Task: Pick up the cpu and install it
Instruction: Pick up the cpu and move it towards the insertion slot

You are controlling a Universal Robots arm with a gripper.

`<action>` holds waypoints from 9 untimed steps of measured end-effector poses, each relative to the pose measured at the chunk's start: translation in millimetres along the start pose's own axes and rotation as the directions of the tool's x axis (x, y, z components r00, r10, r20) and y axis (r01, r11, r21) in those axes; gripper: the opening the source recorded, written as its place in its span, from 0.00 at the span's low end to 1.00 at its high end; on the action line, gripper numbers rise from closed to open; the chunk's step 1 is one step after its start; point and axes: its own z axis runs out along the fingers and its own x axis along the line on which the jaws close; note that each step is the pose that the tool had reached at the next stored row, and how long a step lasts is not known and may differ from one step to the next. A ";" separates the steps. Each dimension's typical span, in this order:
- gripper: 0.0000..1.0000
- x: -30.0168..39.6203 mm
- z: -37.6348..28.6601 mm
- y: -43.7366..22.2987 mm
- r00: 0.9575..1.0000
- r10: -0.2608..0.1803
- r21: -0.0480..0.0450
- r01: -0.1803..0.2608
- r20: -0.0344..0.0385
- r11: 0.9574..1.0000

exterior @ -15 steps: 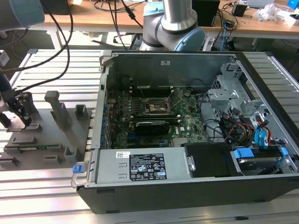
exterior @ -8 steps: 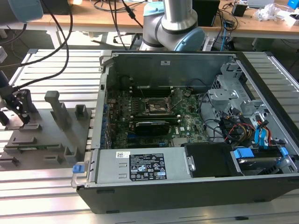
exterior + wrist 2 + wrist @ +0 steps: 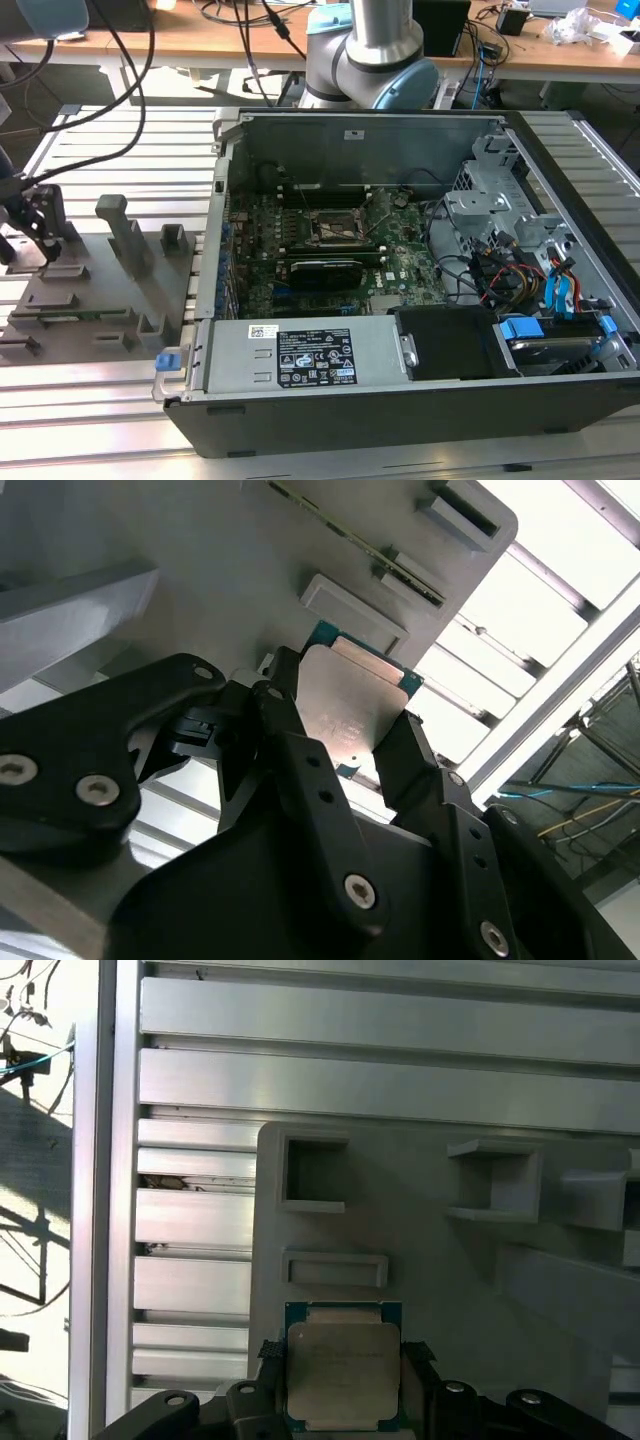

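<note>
The cpu (image 3: 343,1372) is a flat square chip with a silvery, pinkish top and a thin green rim. In both wrist views it sits between my two black fingers, just over the grey fixture plate (image 3: 430,1270). My gripper (image 3: 343,1355) is shut on the cpu (image 3: 352,702), one finger (image 3: 283,725) against each of two opposite edges. In the exterior view my gripper (image 3: 40,228) hangs at the far left over the fixture plate (image 3: 100,300). The black-framed motherboard socket (image 3: 335,228) lies inside the opened computer case (image 3: 400,400), well to the exterior view's right of the gripper.
Grey fixture blocks (image 3: 125,235) and slotted holders (image 3: 315,1175) rise from the plate around the gripper. The plate and case rest on a ribbed aluminium table (image 3: 120,140). The case wall (image 3: 215,250) stands between plate and motherboard. Cables (image 3: 130,90) hang at the back left.
</note>
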 end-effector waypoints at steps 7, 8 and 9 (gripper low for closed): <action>0.55 -0.3 -10.3 -0.6 1.000 0.000 0.000 0.000 0.000 1.000; 0.55 -0.3 -11.4 -0.6 1.000 0.000 0.000 0.000 0.000 1.000; 0.55 -0.3 -13.0 -0.7 1.000 0.000 0.000 0.000 0.000 1.000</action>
